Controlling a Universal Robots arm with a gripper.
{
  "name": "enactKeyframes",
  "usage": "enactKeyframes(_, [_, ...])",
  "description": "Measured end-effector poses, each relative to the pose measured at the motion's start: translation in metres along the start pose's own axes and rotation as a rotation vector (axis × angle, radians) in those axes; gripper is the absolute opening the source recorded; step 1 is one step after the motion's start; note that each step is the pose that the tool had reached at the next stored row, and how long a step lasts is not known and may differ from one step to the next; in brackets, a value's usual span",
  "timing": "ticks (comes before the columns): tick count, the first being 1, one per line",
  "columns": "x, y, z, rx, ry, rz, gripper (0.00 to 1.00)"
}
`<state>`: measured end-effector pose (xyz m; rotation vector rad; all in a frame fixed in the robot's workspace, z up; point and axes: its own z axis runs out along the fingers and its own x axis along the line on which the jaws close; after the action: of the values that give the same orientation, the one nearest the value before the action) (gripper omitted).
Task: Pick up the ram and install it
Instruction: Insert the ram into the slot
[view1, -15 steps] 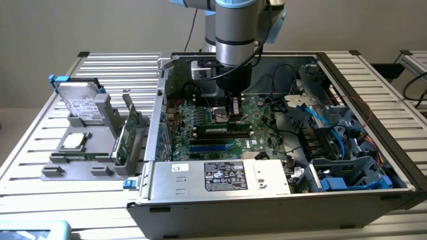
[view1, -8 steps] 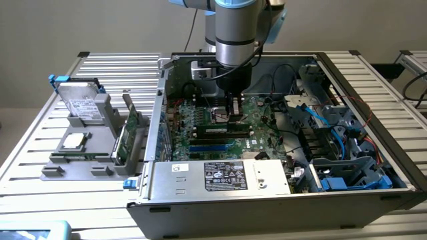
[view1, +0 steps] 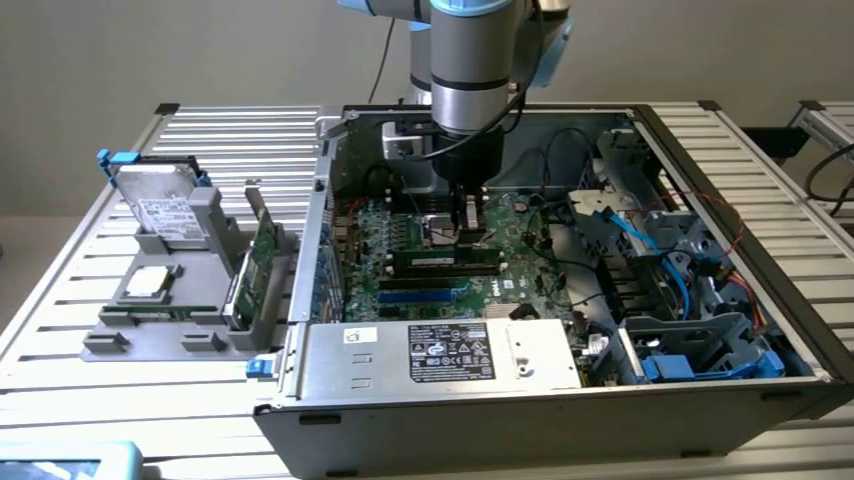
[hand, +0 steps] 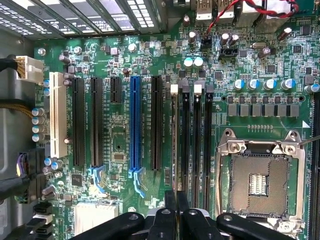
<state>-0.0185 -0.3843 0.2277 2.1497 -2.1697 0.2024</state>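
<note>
Slatted metal table (view1: 80, 400) under grey walls, with an open computer case (view1: 561, 420) lying on its side in the middle of it; everything else I place against that case. Dropping into the case from above is the robot arm (view1: 467, 90); its gripper (view1: 467, 232) hangs low over the motherboard (view1: 387, 290) at the case's centre, fingers drawn narrow, almost together. Directly beneath them stands the ram (view1: 447, 262), a green stick with a pale label, upright among the slots on the case floor; whether the fingers pinch it or only rest on its upper edge I cannot tell. From the wrist, the gripper (hand: 176, 197) sits at one end of the black memory slots (hand: 197, 140). Outside the case, off the exterior view's left, a grey holder (view1: 147, 340) carries a hard drive (view1: 160, 205) and a green card (view1: 260, 255).
</note>
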Motion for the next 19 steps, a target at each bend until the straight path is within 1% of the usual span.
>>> enactKeyframes(4, [0.0000,0.0001,0.0000,0.0005,0.0027,0.000,0.13])
enactKeyframes(7, [0.0000,0.0004,0.0000,0.0014,0.0030,0.000,0.13])
enactKeyframes(19, [-0.0001,0.0023,0.0001,0.0092,0.0029,0.001,0.13])
